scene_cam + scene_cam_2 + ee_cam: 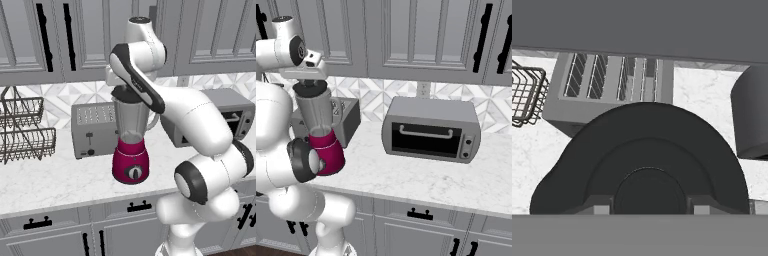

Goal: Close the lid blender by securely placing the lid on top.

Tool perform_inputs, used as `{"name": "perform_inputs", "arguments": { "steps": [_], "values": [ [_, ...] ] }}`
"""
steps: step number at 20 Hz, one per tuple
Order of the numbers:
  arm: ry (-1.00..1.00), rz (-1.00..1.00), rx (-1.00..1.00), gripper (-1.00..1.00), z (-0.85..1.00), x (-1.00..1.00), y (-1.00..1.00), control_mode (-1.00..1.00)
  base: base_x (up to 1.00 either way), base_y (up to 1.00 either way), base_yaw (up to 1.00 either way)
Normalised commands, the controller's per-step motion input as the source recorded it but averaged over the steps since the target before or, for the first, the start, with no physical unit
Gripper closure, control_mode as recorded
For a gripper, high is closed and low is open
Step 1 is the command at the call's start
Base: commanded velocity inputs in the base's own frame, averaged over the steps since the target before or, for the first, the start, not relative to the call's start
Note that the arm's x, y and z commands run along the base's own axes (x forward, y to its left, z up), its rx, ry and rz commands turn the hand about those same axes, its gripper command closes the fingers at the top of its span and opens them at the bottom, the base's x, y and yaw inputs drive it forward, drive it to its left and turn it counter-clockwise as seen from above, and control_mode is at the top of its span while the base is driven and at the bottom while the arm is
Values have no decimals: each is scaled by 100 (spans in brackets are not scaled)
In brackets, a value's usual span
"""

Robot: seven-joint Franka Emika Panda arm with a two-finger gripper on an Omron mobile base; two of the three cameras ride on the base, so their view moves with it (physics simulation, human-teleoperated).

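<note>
Lid (647,160) directly beneath pincer (647,209) — atop blender (130,145)

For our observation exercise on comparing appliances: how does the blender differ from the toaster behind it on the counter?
The blender is tall, with a clear grey-tinted jar on a rounded magenta base; the toaster is low, boxy and silver. The blender has a round front dial, the toaster a front lever and small knob. The blender's mouth carries a black lid; the toaster's slots are open. Both stand upright on the marble counter.
</note>
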Motion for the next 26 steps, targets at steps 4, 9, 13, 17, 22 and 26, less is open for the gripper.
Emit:
{"name": "perform_inputs", "arguments": {
  "steps": [4,9,13,17,22,26],
  "values": [
    [0,0,0,100,-4,26,7,-100,0,0,0],
    [0,0,-2,100,-25,3,0,-100,0,0,0],
    [-3,0,0,100,-16,-50,-9,-100,0,0,0],
    [-4,0,1,100,0,-25,-2,-100,0,0,0],
    [0,0,0,100,-1,-1,0,-100,0,0,0],
    [5,0,0,100,0,-21,-4,-100,0,0,0]
  ]
}}
